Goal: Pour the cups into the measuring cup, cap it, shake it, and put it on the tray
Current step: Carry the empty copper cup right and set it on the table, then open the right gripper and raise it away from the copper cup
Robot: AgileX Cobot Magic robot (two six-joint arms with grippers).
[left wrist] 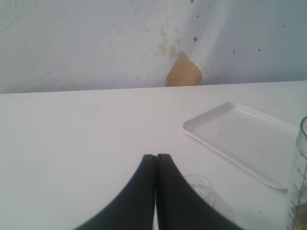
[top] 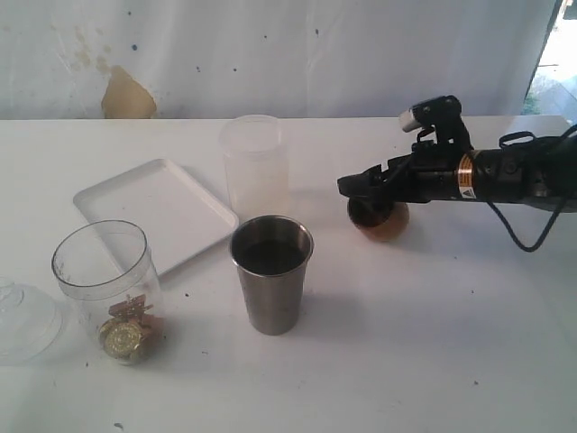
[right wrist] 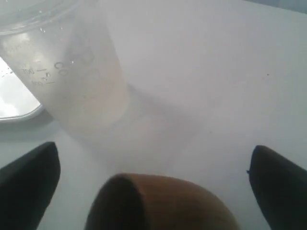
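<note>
The clear measuring cup [top: 104, 280] stands at the front left with small gold and brown items at its bottom; its wall also shows in the left wrist view [left wrist: 300, 182]. The steel tumbler [top: 270, 275] stands upright in the middle. The brown wooden cup [top: 383, 219] lies tipped on the table at the right, dark mouth toward the left. My right gripper [top: 370, 187] hovers over it, open; the wooden cup [right wrist: 163, 203] sits between the wide-spread fingers [right wrist: 29, 182] without touching them. My left gripper [left wrist: 156, 158] is shut on nothing and is outside the exterior view. The white tray [top: 153, 212] lies at the back left.
A frosted whitish cylinder [top: 255, 162] [right wrist: 72, 72] stands behind the tumbler, beside the tray, close ahead of the right gripper. A clear domed lid [top: 22, 320] lies at the far left by the measuring cup, just past the left fingers [left wrist: 199, 187].
</note>
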